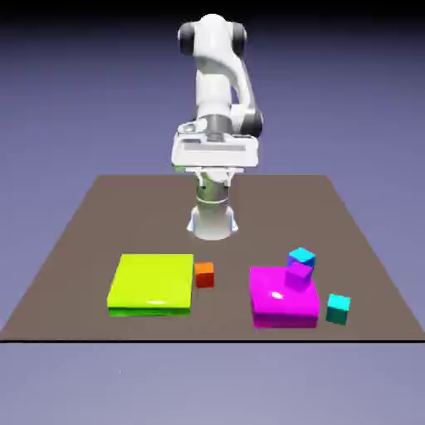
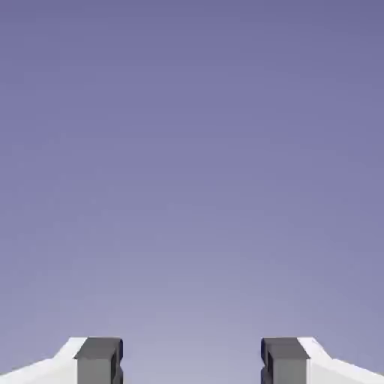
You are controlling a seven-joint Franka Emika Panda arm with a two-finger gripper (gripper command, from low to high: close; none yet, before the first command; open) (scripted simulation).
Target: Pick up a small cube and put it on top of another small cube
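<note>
The small orange-red cube (image 1: 204,274) rests on the table, touching or nearly touching the right edge of the flat lime slab (image 1: 152,284). My gripper (image 2: 191,361) is open: its two grey fingertips (image 2: 98,360) stand far apart at the bottom of the hand view with nothing between them. That view holds only the blue-violet backdrop. In the exterior view the white hand (image 1: 212,153) hangs high above the table's far side, well away from the cube and level rather than pointing down.
A magenta slab (image 1: 278,309) lies at the exterior view's right with a purple cube (image 1: 299,275) on its far corner. A cyan cube (image 1: 301,256) sits just behind it, a teal cube (image 1: 338,308) beside it. The brown table (image 1: 100,216) ends just in front of the slabs.
</note>
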